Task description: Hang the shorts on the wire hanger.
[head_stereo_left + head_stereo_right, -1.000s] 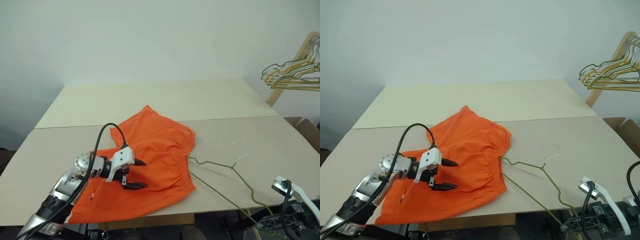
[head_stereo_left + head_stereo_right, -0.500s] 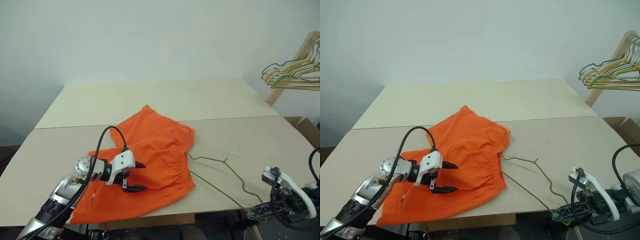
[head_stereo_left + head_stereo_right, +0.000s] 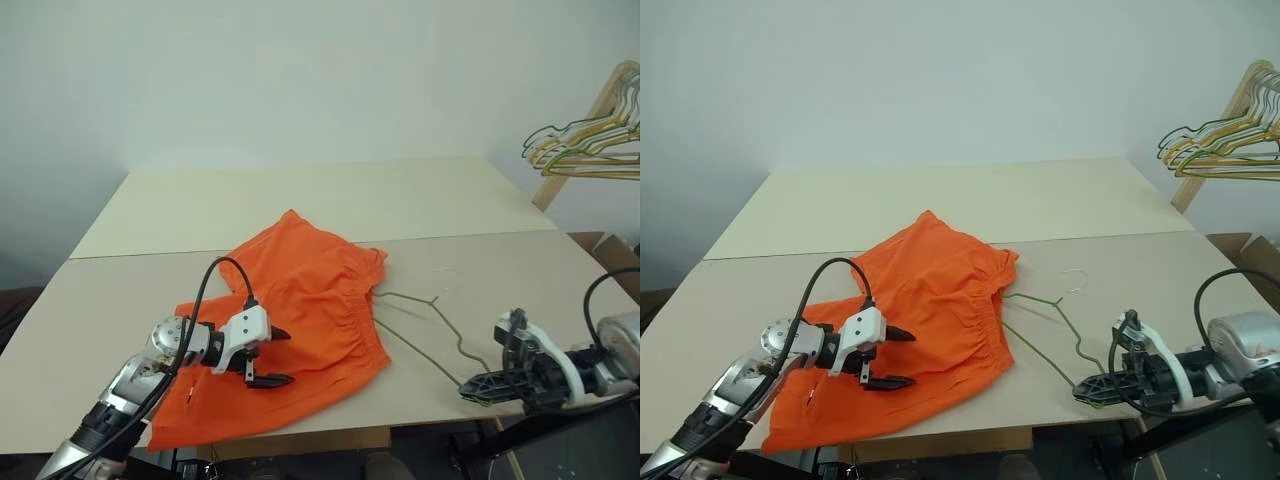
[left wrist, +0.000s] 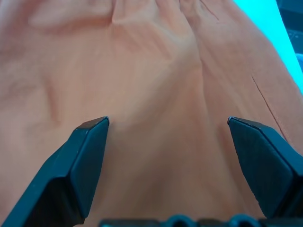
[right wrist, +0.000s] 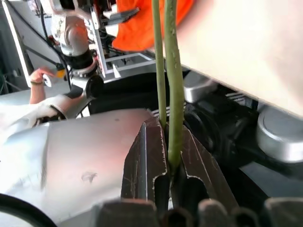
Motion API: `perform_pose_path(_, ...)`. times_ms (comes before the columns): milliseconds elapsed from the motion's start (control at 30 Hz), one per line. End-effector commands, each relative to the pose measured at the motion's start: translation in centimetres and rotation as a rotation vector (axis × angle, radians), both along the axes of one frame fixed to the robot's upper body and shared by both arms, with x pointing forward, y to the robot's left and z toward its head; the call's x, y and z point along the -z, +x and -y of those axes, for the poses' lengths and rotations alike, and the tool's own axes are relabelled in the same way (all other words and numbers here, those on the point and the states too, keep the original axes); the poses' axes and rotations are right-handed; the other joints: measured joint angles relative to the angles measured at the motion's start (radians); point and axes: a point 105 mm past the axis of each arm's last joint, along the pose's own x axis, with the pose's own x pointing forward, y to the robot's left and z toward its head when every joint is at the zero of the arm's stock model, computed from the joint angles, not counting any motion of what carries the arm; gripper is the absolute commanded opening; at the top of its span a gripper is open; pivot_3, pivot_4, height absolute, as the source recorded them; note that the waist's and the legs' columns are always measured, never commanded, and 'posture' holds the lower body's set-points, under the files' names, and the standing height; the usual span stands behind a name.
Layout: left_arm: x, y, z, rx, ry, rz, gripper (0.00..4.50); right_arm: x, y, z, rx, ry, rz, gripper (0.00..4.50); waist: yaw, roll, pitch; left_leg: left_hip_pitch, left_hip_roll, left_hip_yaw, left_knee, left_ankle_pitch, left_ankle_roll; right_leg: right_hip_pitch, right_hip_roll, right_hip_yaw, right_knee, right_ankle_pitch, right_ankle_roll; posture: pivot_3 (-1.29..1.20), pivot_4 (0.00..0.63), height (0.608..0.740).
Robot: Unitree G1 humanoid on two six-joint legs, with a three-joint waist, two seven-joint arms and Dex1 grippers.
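Your right pincer (image 3: 1087,391), lower right, grips the wire hanger (image 3: 1045,318) by its corner; slide it toward the shorts (image 3: 930,300) mid-table, where your left pincer (image 3: 895,358) hovers wide.

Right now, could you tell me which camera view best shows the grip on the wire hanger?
The right wrist view: the right gripper clamps the wire hanger. Head views show its triangle on the table beside the shorts.

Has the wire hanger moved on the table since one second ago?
Yes. The wire hanger, clamped in the right tool, has slid toward the shorts; its hook now lies nearer their waistband.
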Motion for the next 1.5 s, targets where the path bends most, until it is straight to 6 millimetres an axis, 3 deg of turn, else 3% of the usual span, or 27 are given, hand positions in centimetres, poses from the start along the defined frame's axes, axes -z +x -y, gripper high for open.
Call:
perform_pose_path(33,-0.5,0.2,0.0,0.011,0.011,0.046,4.36,-0.6,1.8,0.2,0.049,-0.007,0.06,0.0,-0.001,0.0,0.0,0.0,0.0,0.0,0.0,0.0,0.0,0.0,0.0,0.0,0.0,0.0,0.0,-0.19,0.0,0.74)
perform_pose_path(167,-0.5,0.2,-0.1,0.005,0.011,0.049,4.36,-0.6,3.5,0.2,0.111,-0.005,0.079,0.0,-0.003,0.0,0.0,0.0,0.0,0.0,0.0,0.0,0.0,0.0,0.001,0.0,0.0,0.0,0.0,-0.19,0.0,0.74)
perform_pose_path(333,-0.3,0.2,0.0,0.007,0.015,0.052,4.36,-1.1,3.3,-1.4,0.058,0.075,0.103,0.0,-0.002,0.0,0.0,-0.001,0.0,-0.001,0.0,0.0,0.0,0.0,0.002,-0.001,0.0,0.0,0.0,-0.19,0.0,0.74)
perform_pose_path(500,-0.2,0.2,0.1,0.008,0.014,0.054,4.36,0.1,5.1,-1.5,0.141,0.045,0.106,0.0,-0.005,0.0,0.0,-0.001,0.0,0.0,0.0,0.0,0.0,0.0,0.002,-0.001,0.0,0.0,0.0,-0.19,0.0,0.74)
perform_pose_path(667,-0.1,0.1,0.2,0.01,0.019,0.057,4.36,-0.2,6.1,-2.4,0.151,0.086,0.18,0.0,-0.006,0.001,0.0,-0.001,0.0,0.0,0.0,0.0,0.0,0.0,0.004,-0.001,0.002,0.0,0.0,-0.18,0.0,0.74)
perform_pose_path(833,0.0,0.1,0.2,0.007,0.019,0.061,4.36,1.4,7.8,-2.1,0.227,0.007,0.247,0.0,-0.005,0.001,-0.001,-0.001,-0.001,0.0,0.0,0.0,0.0,0.0,0.004,-0.004,0.001,0.0,0.0,-0.18,0.0,0.74)
perform_pose_path(1067,0.2,0.0,0.3,0.007,0.019,0.06,4.36,1.8,8.4,-3.9,0.205,0.013,0.284,0.0,-0.01,0.001,-0.001,0.0,-0.001,0.0,0.0,0.001,0.0,0.001,0.006,-0.007,0.002,0.0,0.0,-0.18,0.0,0.74)
perform_pose_path(1233,0.2,0.1,0.3,0.002,0.016,0.064,4.36,2.3,11.0,-3.2,0.322,-0.062,0.36,0.0,-0.012,0.001,-0.001,0.001,-0.001,0.001,0.0,0.001,0.0,0.002,0.007,-0.006,0.003,0.0,0.0,-0.18,0.0,0.74)
perform_pose_path(1500,0.4,0.0,0.2,-0.01,0.016,0.063,4.36,3.1,12.1,-1.8,0.354,-0.264,0.537,0.0,-0.01,0.001,-0.001,0.0,-0.001,0.0,0.0,0.001,-0.001,0.003,0.007,-0.007,0.006,0.001,0.001,-0.18,0.0,0.74)
